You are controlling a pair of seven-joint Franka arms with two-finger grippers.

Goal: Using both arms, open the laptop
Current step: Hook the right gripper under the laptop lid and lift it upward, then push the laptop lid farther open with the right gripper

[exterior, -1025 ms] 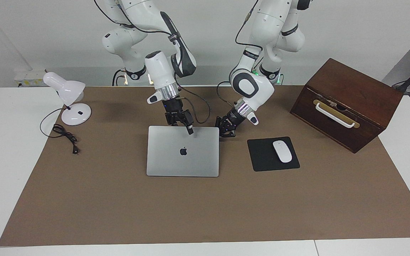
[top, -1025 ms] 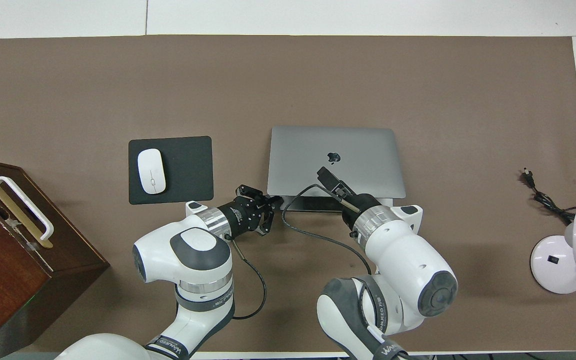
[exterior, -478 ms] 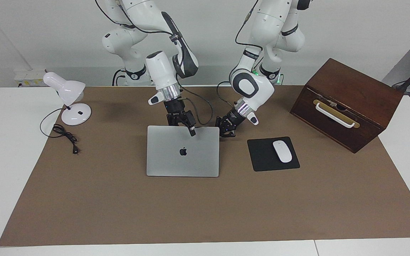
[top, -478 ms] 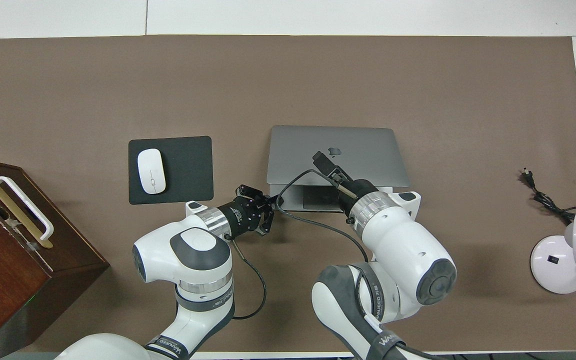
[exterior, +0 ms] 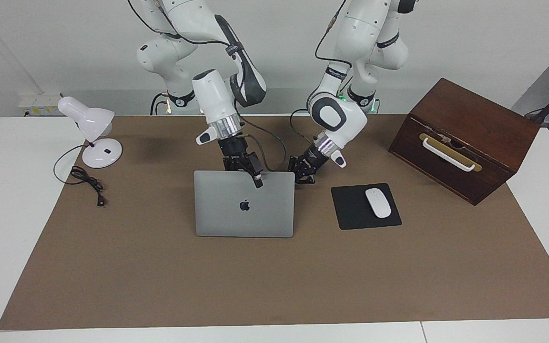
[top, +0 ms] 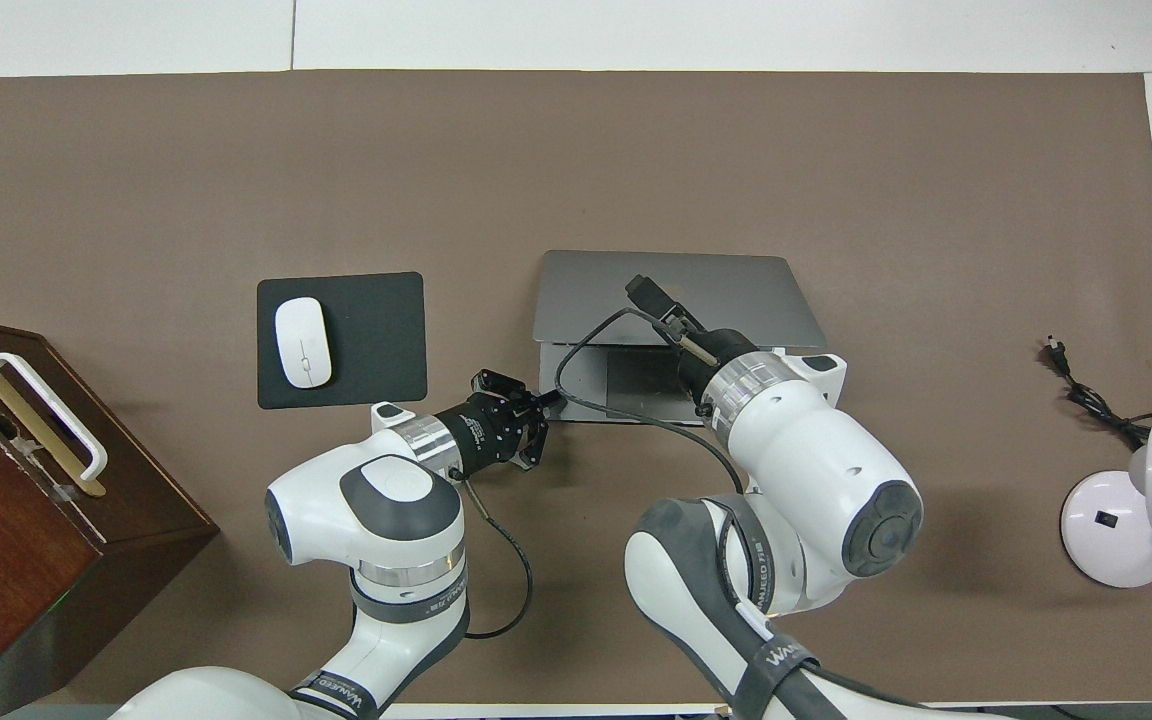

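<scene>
Pincer of the right arm (exterior: 257,180): set at the raised lid edge of the laptop (exterior: 243,214); cannot tell whether open or clamped. Laptop: resting mid-bench (exterior: 255,286), partly open, lid tilted up from the edge nearer to the robots, hinge along the farther edge. Pincer of the left arm (exterior: 304,177): closed on nothing, tips down at the base corner toward the left arm's end. Judged step: raising the lid while pinning the base. To do it well, press straight down with the closed pincer to stop any sliding or tipping of the base, and swing the lid slowly in an arc about the hinge, without dragging. Next along, a black mouse pad (exterior: 350,212) carrying a white mouse (exterior: 378,203), then a brown wooden box (exterior: 470,128) with a white handle, shut; contents hidden.
</scene>
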